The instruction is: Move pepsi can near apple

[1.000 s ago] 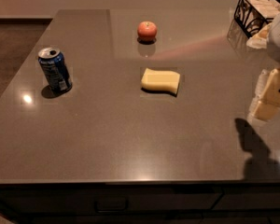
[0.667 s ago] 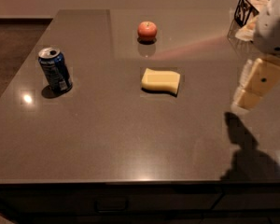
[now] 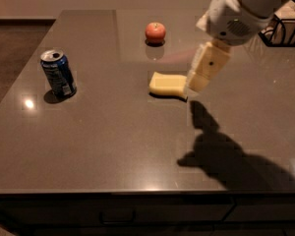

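Observation:
The blue pepsi can (image 3: 58,73) stands upright on the left side of the dark table (image 3: 103,146). The red-orange apple (image 3: 155,32) sits near the far middle of the table, well apart from the can. My gripper (image 3: 198,81) hangs above the table at centre right, over the right end of the yellow sponge (image 3: 167,84). It is far to the right of the can and holds nothing that I can see. Its white arm (image 3: 241,9) comes in from the upper right.
A black wire basket (image 3: 285,28) stands at the far right edge of the table. The arm's shadow (image 3: 221,156) falls on the table at front right. The floor drops away beyond the table's left edge.
My gripper and arm have moved left from the right edge of the view to above the sponge's right end. The can, apple and sponge have not moved.

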`<action>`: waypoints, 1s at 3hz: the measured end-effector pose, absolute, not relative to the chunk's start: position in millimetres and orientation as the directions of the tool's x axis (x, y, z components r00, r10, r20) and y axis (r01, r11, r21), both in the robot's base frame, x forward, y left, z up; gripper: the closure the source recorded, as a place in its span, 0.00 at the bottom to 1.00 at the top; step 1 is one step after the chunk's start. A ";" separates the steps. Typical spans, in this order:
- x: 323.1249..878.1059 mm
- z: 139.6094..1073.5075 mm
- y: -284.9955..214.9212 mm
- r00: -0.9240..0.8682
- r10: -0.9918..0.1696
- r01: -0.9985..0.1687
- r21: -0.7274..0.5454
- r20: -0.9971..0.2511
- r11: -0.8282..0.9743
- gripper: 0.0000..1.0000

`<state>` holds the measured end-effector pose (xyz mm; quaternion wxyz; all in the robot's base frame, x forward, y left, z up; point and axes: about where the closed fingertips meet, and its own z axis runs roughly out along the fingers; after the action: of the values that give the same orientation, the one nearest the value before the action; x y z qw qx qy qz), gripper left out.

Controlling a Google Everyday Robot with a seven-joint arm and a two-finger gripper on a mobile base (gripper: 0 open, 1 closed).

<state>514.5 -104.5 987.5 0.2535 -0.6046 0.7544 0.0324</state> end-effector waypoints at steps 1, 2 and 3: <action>531.0 977.2 -43.9 -0.091 -0.876 -0.948 -0.228 -0.474 0.221 0.00; 541.6 966.1 11.9 -0.056 -0.858 -0.959 -0.211 -0.511 0.188 0.00; 559.1 949.5 62.4 -0.068 -0.844 -0.961 -0.194 -0.531 0.199 0.00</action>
<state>559.1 62.4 949.5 0.2767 -0.6240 0.7232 0.1050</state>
